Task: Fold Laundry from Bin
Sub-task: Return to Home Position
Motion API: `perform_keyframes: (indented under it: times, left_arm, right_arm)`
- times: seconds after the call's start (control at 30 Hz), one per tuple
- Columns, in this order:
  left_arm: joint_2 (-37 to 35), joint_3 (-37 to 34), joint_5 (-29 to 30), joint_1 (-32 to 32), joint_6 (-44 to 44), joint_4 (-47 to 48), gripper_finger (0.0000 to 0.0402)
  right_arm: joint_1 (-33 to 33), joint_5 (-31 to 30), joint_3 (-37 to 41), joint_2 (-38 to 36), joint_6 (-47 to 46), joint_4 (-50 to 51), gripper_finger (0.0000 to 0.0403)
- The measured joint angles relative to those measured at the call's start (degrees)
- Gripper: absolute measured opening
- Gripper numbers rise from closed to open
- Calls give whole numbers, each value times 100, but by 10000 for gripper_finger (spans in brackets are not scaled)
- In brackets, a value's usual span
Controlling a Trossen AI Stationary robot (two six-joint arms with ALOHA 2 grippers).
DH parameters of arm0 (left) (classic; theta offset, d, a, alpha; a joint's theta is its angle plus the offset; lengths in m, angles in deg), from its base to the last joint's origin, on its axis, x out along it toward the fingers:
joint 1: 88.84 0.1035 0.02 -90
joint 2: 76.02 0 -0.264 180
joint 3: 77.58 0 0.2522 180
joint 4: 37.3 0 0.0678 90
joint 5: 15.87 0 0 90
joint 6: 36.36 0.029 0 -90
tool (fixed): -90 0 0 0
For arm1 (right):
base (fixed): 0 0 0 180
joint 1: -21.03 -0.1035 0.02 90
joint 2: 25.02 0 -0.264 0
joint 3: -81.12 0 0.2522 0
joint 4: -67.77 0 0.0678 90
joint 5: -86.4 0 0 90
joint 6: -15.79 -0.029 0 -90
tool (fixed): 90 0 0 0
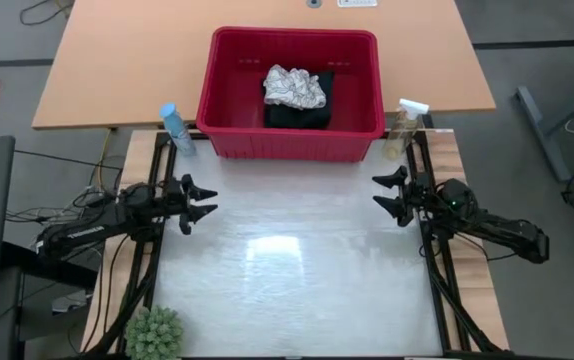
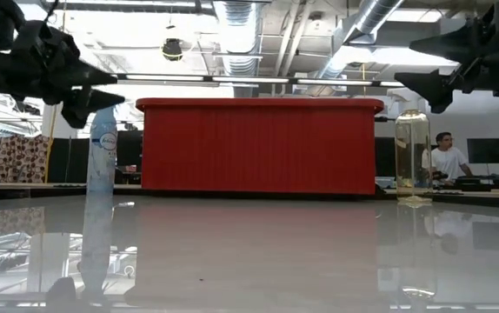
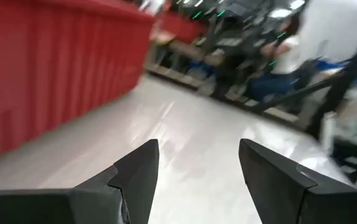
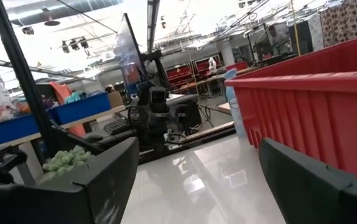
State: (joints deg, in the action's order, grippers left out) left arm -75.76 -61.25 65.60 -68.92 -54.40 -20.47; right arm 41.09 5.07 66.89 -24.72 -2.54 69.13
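Red plastic — the bin is set at the far edge of the table; the laundry stacked inside is hidden from the low view. Left gripper and right gripper are held released, well apart — print on the blue bottle cannot be read.

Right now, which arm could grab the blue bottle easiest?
Probably the left. The left gripper hangs open on the blue bottle's side of the red bin; the right gripper, also open, is across the table near the clear bottle.
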Motion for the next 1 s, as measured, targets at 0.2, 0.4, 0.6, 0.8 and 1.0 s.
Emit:
perform_keyframes:
  times: [0.2, 0.4, 0.6, 0.8, 1.0]
  left_arm:
    - [7, -197, 491, -755, -44, -578, 213]
    - [10, -199, 825, -1250, -284, -509, 213]
    - [12, -203, 737, -1405, -364, -501, 213]
    - [10, -206, 762, -1405, -524, -500, 213]
    - [10, -210, 771, -1405, -511, -502, 213]
  right_arm:
    - [-99, -1, 2, 0, -2, 239, 354]
    - [-99, -5, 2, 2, -89, 647, 354]
    - [-93, -26, 7, 7, -303, 949, 354]
    - [-93, -70, 7, 13, -284, 981, 354]
    - [-93, -77, 9, 11, -278, 993, 354]
